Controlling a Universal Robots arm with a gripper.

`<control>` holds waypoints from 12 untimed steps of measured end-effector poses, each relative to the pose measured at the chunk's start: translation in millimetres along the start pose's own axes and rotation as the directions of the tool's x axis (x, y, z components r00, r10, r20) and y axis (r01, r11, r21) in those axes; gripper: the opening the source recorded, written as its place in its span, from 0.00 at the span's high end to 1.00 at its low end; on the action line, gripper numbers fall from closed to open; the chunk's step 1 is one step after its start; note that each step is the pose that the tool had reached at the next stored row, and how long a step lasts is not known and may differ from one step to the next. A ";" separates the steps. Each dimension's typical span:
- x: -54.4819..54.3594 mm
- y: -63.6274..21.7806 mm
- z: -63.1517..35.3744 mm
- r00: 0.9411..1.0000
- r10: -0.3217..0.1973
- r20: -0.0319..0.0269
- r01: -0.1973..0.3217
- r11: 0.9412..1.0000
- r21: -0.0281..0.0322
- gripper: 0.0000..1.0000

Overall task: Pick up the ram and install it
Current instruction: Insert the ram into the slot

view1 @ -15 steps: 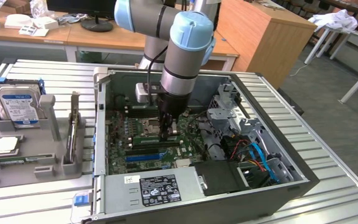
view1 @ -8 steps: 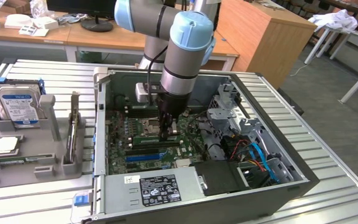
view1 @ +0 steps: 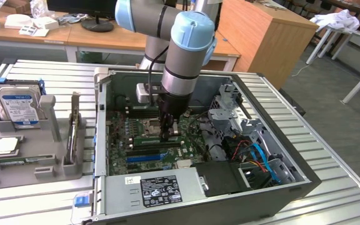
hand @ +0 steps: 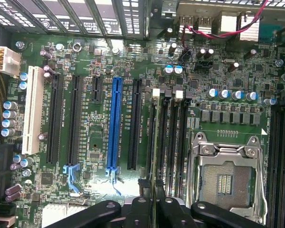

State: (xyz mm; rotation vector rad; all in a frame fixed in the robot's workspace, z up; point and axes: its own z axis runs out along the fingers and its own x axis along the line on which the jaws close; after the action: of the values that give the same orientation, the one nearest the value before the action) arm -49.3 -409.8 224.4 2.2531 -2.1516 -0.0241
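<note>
Pincer (hand: pixel 154 209) closed on the ram (hand: pixel 155 142), held edge-on — directly beneath it the black memory slots (hand: pixel 173 142), CPU socket (hand: pixel 225 178) just beside, blue slot (hand: pixel 115 128) farther off.

The arm (view1: pixel 189 51) reaches straight down from above, wrist vertical, its gripper (view1: pixel 169 135) pointing downward with both fingers (hand: pixel 171 211) pinched narrowly on the ram (hand: pixel 154 142).

A: What stands behind the slatted metal bench (view1: pixel 42 70)?
B: 1 long wooden desk (view1: pixel 86 40) and 1 tall wooden cabinet (view1: pixel 261 37).
A: And at the exterior view's right?
B: Grey floor (view1: pixel 330 122), white-legged tables (view1: pixel 322 43), 1 crumpled white cloth (view1: pixel 335 19).
</note>
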 end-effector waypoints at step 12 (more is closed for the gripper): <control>0.0 0.0 1.2 1.000 0.000 0.000 0.000 1.000 0.000 0.87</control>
State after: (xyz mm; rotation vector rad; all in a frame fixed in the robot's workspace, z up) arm -49.3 -409.8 223.2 2.2532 -2.1515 -0.0241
